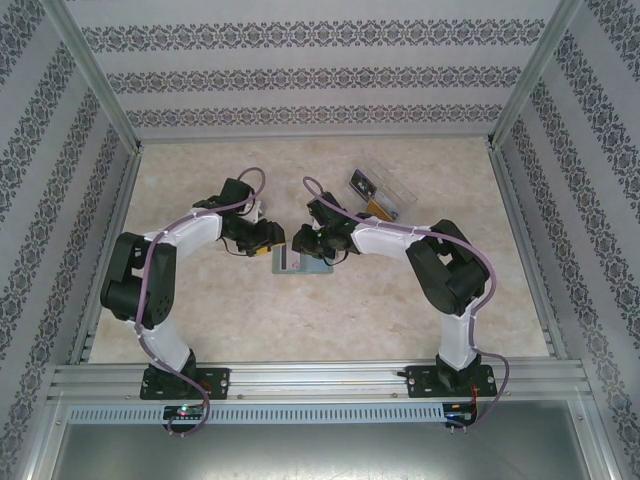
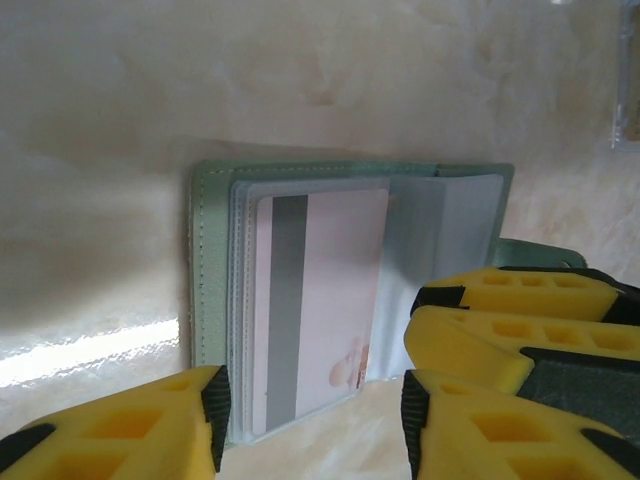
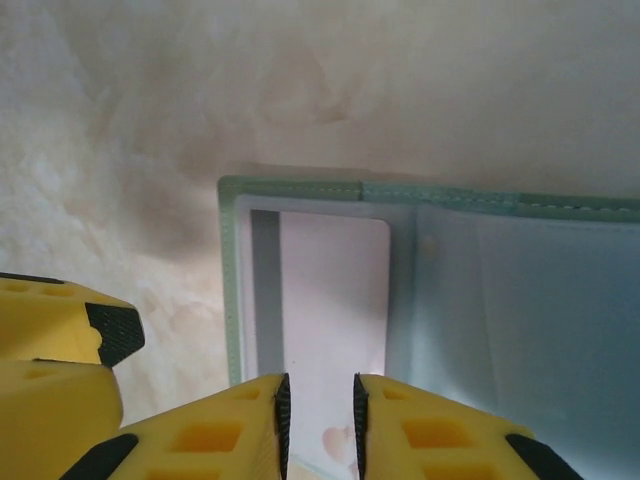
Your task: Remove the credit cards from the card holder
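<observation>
The card holder (image 1: 298, 262) lies open on the table between both grippers, a grey-green bifold (image 2: 210, 260) with clear sleeves. A pale pink credit card (image 2: 330, 300) with a grey stripe sits in the left panel's sleeve (image 3: 330, 300). My left gripper (image 2: 312, 420) is open. Its pads straddle the near end of that panel without clamping it. My right gripper (image 3: 320, 425) hovers over the same card with its pads a narrow gap apart, and nothing shows between them. Its yellow fingers (image 2: 520, 300) reach in over the right panel.
A clear plastic box (image 1: 382, 196) with a golden-yellow card inside lies on the table behind the right arm. Patterned walls and metal posts enclose the marbled tabletop (image 1: 300, 330).
</observation>
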You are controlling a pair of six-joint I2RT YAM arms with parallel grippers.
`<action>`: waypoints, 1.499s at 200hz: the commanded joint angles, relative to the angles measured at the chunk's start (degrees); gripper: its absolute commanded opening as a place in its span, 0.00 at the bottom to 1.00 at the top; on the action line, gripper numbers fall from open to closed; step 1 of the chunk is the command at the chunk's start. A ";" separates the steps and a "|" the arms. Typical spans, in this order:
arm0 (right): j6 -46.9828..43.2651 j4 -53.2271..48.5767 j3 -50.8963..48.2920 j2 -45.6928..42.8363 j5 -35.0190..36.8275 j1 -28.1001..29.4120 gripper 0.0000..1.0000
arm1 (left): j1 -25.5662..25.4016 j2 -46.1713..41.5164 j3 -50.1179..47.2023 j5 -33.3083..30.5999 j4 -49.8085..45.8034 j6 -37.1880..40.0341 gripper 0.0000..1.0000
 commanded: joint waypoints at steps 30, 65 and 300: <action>0.74 1.44 -1.59 1.17 -0.67 -0.86 0.23 | -1.03 3.72 -0.26 1.00 3.76 -2.01 0.31; 1.58 1.59 -1.92 1.89 -0.44 -1.26 0.20 | -1.08 4.91 0.04 0.94 3.68 -2.37 0.24; 1.84 5.16 -4.89 0.83 -2.30 -2.66 0.04 | -1.37 7.59 0.74 -2.00 1.13 -1.28 0.12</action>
